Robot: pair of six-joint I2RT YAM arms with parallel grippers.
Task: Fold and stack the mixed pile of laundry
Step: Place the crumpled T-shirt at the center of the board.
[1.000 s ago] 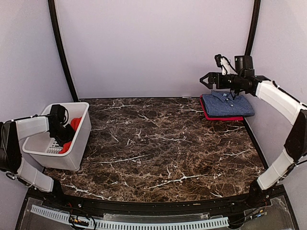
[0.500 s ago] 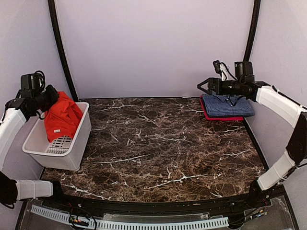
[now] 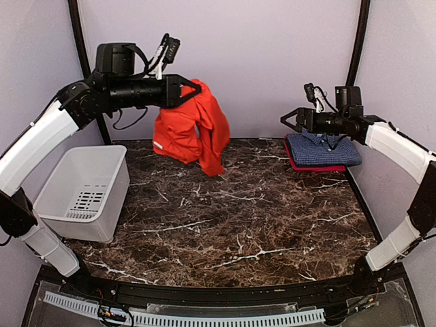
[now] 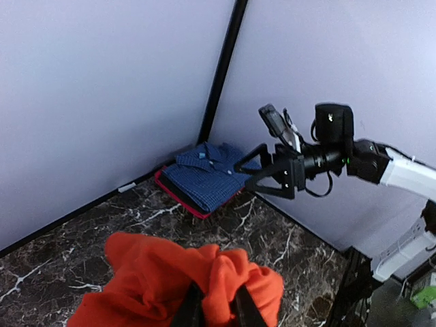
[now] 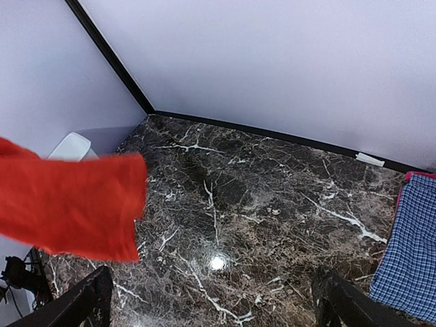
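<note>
My left gripper [image 3: 185,90] is shut on a bunched orange-red shirt [image 3: 191,129] and holds it high above the back left of the table; the cloth hangs free below the jaws. In the left wrist view the shirt [image 4: 157,283] wraps round the fingers [image 4: 193,308]. A folded blue-and-white checked shirt [image 3: 322,149] lies on a folded red garment [image 3: 306,165] at the back right corner. My right gripper [image 3: 291,117] is open and empty, held in the air just left of that stack. The right wrist view shows the orange-red shirt [image 5: 68,204] at its left and the checked shirt [image 5: 412,252] at its right.
A white slotted plastic basket [image 3: 82,194] stands at the left edge, with nothing showing inside. The dark marble table [image 3: 231,211] spreads between basket and stack. Black frame posts [image 3: 85,68] rise at both back corners against the pale walls.
My left gripper has lifted the orange-red shirt out of the basket and swung it up and to the right, over the table's back left. The right gripper has stayed near the stack.
</note>
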